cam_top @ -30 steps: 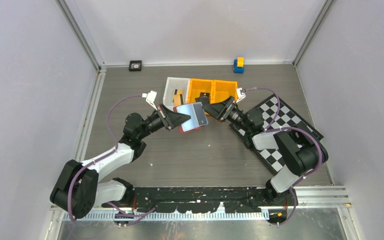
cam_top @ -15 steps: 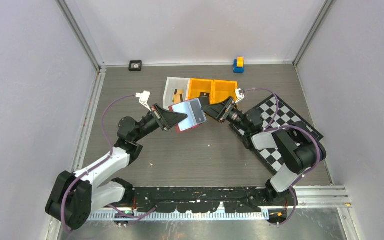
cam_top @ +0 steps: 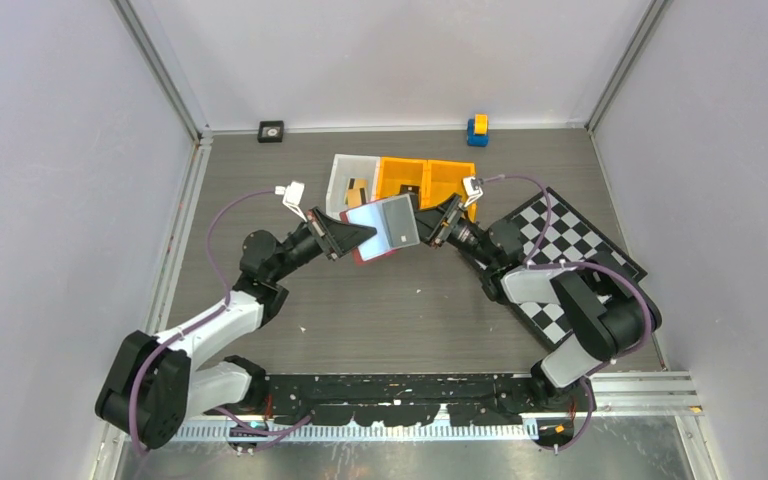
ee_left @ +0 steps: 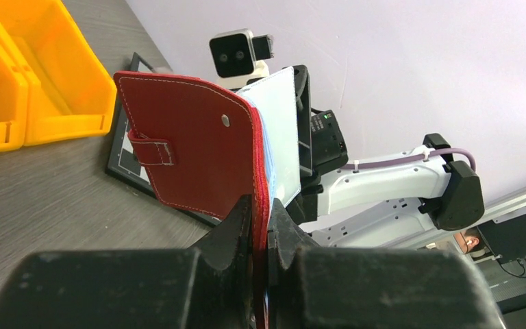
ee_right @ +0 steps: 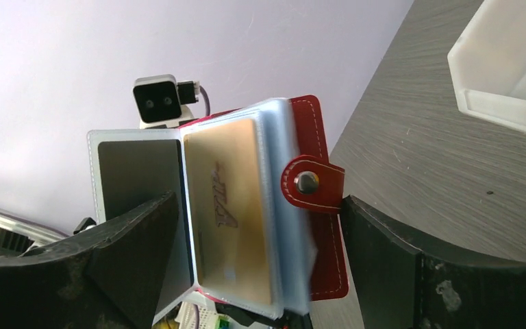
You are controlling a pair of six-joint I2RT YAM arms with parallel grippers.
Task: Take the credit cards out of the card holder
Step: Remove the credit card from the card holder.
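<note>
The grey wood-grain counter [cam_top: 400, 320] carries a chequered board [cam_top: 572, 242] along its right edge. Two orange bins [cam_top: 430, 180] and a white bin [cam_top: 348, 176] stand in a row near the middle of the far edge.

Both arms reach in from the near edge and meet just in front of the bins. Between them the card holder [cam_top: 385, 228] is held up off the counter, above its middle and toward the far edge. It is red, stands on edge and is folded open, with its pale clear sleeves [ee_right: 137, 178] fanned out toward the right arm.

The left tool [ee_left: 260, 212] is clenched on the card holder's lower edge, one finger on each side of the red cover. The right tool [ee_right: 259, 200] is spread wide and grasps nothing. Its fingers [ee_right: 130, 240] stand on either side of the open card holder, and I cannot tell whether they touch it.

A tan credit card [ee_right: 229, 205] sits inside the front sleeve, and the sleeve beside it shows a dark grey face. The snap tab [ee_right: 311, 184] sticks out from the red cover.

A small blue and yellow block [cam_top: 477, 129] sits at the far edge toward the right corner. A small black square piece [cam_top: 271, 130] sits at the far edge toward the left corner.
</note>
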